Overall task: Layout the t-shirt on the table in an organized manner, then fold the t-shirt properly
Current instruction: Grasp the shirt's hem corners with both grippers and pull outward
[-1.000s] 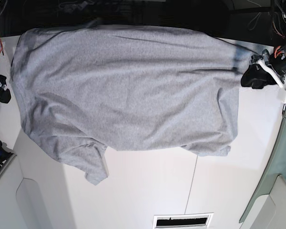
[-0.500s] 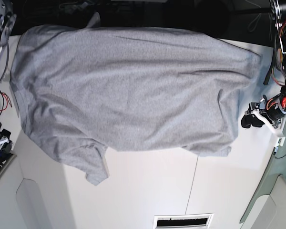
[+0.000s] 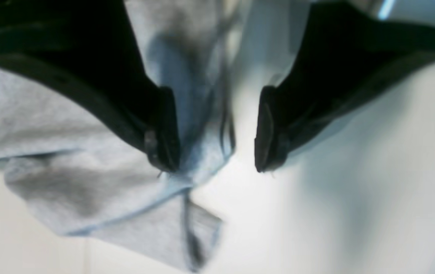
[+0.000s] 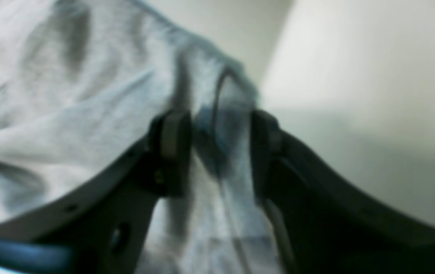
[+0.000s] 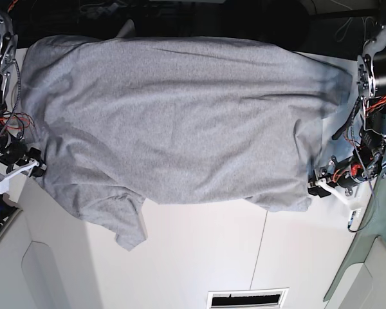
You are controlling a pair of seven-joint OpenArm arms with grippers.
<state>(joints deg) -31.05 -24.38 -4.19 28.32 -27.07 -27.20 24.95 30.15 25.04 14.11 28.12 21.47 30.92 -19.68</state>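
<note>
The heather-grey t-shirt (image 5: 174, 116) lies spread across the white table (image 5: 199, 251), plain side up, with one sleeve (image 5: 125, 222) pointing toward the front. My left gripper (image 5: 314, 187) is at the shirt's front right corner. In the left wrist view it (image 3: 213, 133) is open, and the hem corner (image 3: 198, 152) lies against one finger (image 3: 162, 129). My right gripper (image 5: 37, 167) is at the shirt's left edge. In the right wrist view it (image 4: 217, 148) is open astride a raised fold of shirt (image 4: 221, 114) that lies between the pads.
A green-grey floor shows at the right edge. A dark vent slot (image 5: 248, 299) sits at the table's front. A thin seam (image 5: 257, 251) runs across the tabletop. Cables and arm hardware (image 5: 379, 71) stand at both sides.
Both arms came down along the table sides. The left gripper moved from the far right corner to the shirt's front right corner. The right gripper reached the left edge. The shirt barely shifted.
</note>
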